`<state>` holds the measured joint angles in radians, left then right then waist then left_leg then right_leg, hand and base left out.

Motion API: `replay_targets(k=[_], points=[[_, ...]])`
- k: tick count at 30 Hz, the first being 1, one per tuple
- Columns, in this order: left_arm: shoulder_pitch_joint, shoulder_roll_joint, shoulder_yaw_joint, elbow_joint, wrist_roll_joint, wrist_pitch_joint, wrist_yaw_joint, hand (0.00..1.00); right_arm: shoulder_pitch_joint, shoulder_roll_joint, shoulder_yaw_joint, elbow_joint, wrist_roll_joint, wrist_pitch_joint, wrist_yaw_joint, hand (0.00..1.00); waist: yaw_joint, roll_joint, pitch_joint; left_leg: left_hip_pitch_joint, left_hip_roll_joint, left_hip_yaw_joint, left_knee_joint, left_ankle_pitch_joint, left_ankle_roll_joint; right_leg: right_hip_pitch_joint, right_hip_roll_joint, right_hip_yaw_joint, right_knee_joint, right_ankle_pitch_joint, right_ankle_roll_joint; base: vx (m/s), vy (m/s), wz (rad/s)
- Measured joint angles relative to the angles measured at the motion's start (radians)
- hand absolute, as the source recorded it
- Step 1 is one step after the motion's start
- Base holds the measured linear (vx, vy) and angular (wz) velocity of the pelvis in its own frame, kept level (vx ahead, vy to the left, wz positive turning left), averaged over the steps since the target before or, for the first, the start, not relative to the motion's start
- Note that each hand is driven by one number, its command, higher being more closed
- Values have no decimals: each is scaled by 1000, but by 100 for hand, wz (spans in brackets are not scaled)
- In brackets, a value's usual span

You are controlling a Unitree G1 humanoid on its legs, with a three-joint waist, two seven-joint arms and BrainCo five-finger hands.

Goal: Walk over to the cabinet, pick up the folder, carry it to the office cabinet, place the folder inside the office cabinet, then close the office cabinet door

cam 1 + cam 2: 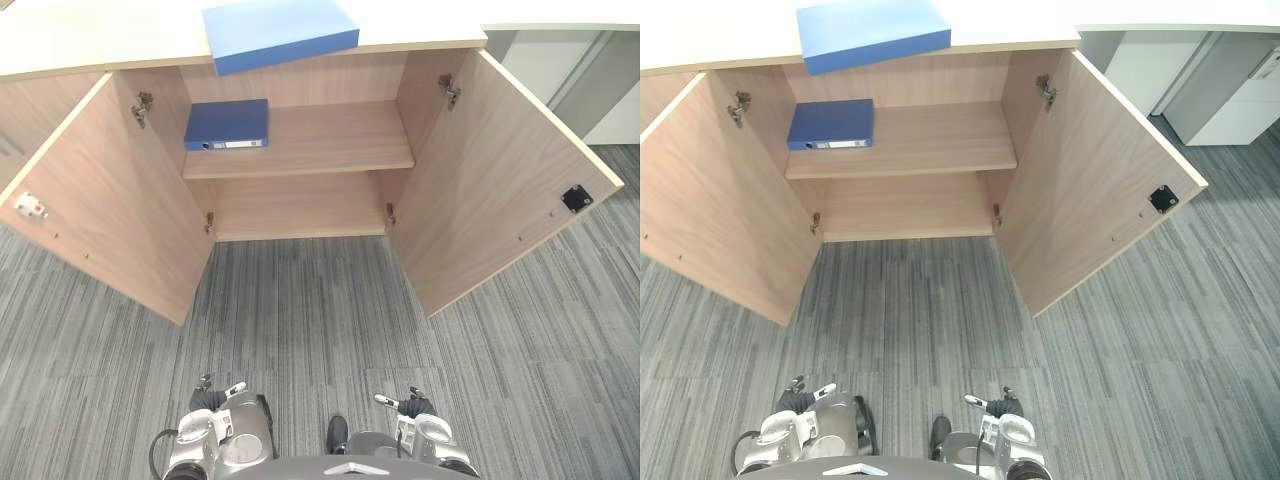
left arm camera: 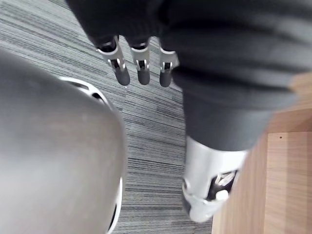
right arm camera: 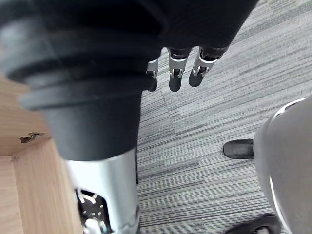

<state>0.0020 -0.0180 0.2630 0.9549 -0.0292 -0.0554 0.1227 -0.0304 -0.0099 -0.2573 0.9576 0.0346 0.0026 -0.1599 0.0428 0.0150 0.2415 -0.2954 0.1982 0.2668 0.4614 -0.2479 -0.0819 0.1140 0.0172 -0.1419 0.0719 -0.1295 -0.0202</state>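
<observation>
I have the cabinet (image 1: 330,140) straight ahead with the left door (image 1: 110,200) and right door (image 1: 490,180) both swung wide. A dark folder (image 1: 227,124) lies flat on the upper shelf, at its left end, spine facing out. A pale blue file (image 1: 280,32) lies on the cabinet top, overhanging the front edge. My left hand (image 2: 142,68) and right hand (image 3: 175,78) hang low over the carpet (image 1: 300,320), fingers straight and relaxed, holding nothing.
</observation>
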Motion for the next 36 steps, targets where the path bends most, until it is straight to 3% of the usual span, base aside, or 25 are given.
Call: replay_targets(k=[1, 3, 4, 5, 6, 7, 10, 11, 13, 15, 17, 18, 19, 20, 21, 23, 25, 26, 27, 28, 29, 32, 35, 36], points=[[0, 0, -2, 0, 0, 0, 0, 0, 1, 0, 0, 1, 0, 0, -2, 0, -1, 1, -1, 4, -13, -6, -58, 25, 4, 8, -4, 3, -6, -7, 10, 367, 247, -26], [4, 0, -2, 2, -7, -1, 1, 0, 18, 5, 2, 2, 0, 1, -3, 0, 17, -8, -19, 15, -51, -27, -134, 163, 58, 29, -30, 49, 3, -52, 57, 375, 286, -45], [5, 4, -1, 1, -7, -1, 0, 0, 28, 8, 2, 2, 0, 1, -3, 0, 20, -15, -29, 20, -63, -21, -126, 181, 75, 30, -45, 59, 15, -71, 67, 436, 293, -52], [10, 21, 1, 2, -7, 0, 0, 0, 41, 21, 1, 3, -1, 1, -3, 0, 20, -53, -47, 23, -87, 2, -95, 143, 89, 18, -85, 76, 69, -109, 87, 542, 312, -48], [10, 29, 1, 5, -6, 2, 1, 0, 44, 32, 1, 2, -2, 1, -2, 0, 23, -71, -53, 52, -97, 31, -80, 110, 94, -17, -112, 84, 184, -130, 99, 456, 240, -48], [10, 32, 0, 9, -6, 4, 0, 0, 43, 32, 1, 1, -2, 1, -1, 0, 23, -73, -52, 76, -101, 40, -78, 91, 100, -42, -122, 85, 267, -133, 105, 419, 237, -49], [11, 51, -40, 35, -6, 14, 0, 0, 30, 30, 10, 0, -3, 0, 5, 0, 7, -72, -51, 194, -118, 61, -76, 22, 122, -231, -178, 77, 762, -110, 152, 368, 176, -19], [9, 53, -42, 41, -7, 16, 1, 0, 21, 30, 19, -2, -4, -2, 5, 0, -1, -74, -52, 236, -121, 61, -83, 8, 125, -284, -193, 53, 858, -116, 141, 394, 107, 9], [0, 49, -42, 39, -7, 16, 1, 0, 16, 34, 20, -7, -4, -5, 6, 0, -4, -76, -53, 306, -121, 53, -118, -17, 118, -370, -204, 1, 904, -136, 114, 423, 29, 15], [0, 43, -40, 40, -8, 16, 1, 0, 8, 33, 20, -9, -4, -9, 6, 0, -12, -72, -51, 358, -121, 42, -161, -20, 114, -409, -196, -39, 835, -155, 96, 373, -41, 19], [-3, 32, -41, 42, -8, 15, 1, 0, 7, 30, 19, -12, -3, -10, 6, 0, -21, -70, -50, 417, -119, 24, -217, -13, 100, -432, -160, -61, 609, -146, 72, 383, -124, 41], [-5, 25, -44, 46, -8, 15, 1, 0, 9, 28, 18, -11, -4, -9, 6, 0, -29, -71, -51, 438, -123, 1, -244, -11, 74, -423, -136, -50, 425, -81, 65, 402, -168, 58], [-3, 24, -47, 48, -7, 15, 0, 0, 12, 28, 17, -7, -4, -8, 6, 0, -32, -77, -53, 444, -134, -17, -255, -13, 58, -416, -127, -34, 336, -18, 57, 430, -205, 75], [-11, 12, -44, 59, -7, 15, -1, 0, 12, 16, 5, 1, -4, -8, 7, 0, -41, -67, -52, 472, -129, -55, -274, -28, 31, -400, -120, -38, 326, 85, 24, 503, -224, 57], [-8, -15, -35, 59, -7, 14, -2, 0, 18, -10, -3, 5, -4, -6, 6, 0, -33, -22, -65, 481, -95, -65, -276, -18, 15, -387, -99, -44, 333, 57, 18, 416, -186, 45], [-8, -49, -22, 59, -6, 13, -1, 0, 23, -24, -24, 3, -3, -7, 6, 0, -38, 17, -63, 483, -64, -77, -245, -13, 4, -357, -82, -79, 337, 11, 2, 365, -200, 32], [-16, -58, -12, 57, -6, 13, -5, 0, 28, -26, -20, 5, -1, -5, 7, 0, -46, 17, -60, 413, -25, -85, -57, -2, -14, -298, -73, -108, 315, -21, -6, 377, -251, 50], [-23, -59, -4, 48, -6, 13, -10, 0, 40, -23, -18, 4, 8, -6, 6, 0, -45, 1, -50, 320, 22, -95, 161, 8, -34, -244, -63, -124, 285, -33, -13, 233, -145, 31], [-28, -58, 12, 30, -7, 11, -15, 0, 47, -19, -18, 4, 14, -7, 6, 0, -31, 4, -52, 253, 59, -79, 317, -3, -33, -203, -53, -129, 266, -41, -20, 222, -117, 10], [-29, -60, 12, 25, -7, 11, -15, 0, 48, -18, -19, 6, 20, -7, 6, 0, -22, 0, -52, 232, 73, -63, 352, -11, -26, -186, -50, -131, 257, -42, -21, 202, -65, -19], [-29, -60, 9, 18, -7, 11, -15, 0, 55, -16, -21, 6, 20, -7, 6, 0, -17, -10, -52, 203, 87, -32, 346, -19, -15, -160, -48, -127, 237, -42, -21, 198, -26, -22], [-29, -59, 7, 15, -6, 12, -21, 0, 61, -16, -25, 2, 23, -6, 6, 0, -15, -8, -57, 173, 85, 14, 140, -21, -1, -126, -55, -110, 209, -42, -8, 174, 53, -20], [-29, -59, -4, 21, -6, 13, -21, 0, 68, -12, -49, 5, 41, -5, 5, 0, -13, -1, -67, 198, 42, 10, -106, 118, 4, -120, -67, -87, 217, -54, 41, 133, 153, -4], [-27, -51, -4, 22, -6, 13, -21, 0, 71, -9, -51, 4, 41, -3, 5, 0, -13, -18, -71, 207, 24, 13, -129, 129, 11, -116, -74, -81, 211, -49, 52, 135, 191, 2]])
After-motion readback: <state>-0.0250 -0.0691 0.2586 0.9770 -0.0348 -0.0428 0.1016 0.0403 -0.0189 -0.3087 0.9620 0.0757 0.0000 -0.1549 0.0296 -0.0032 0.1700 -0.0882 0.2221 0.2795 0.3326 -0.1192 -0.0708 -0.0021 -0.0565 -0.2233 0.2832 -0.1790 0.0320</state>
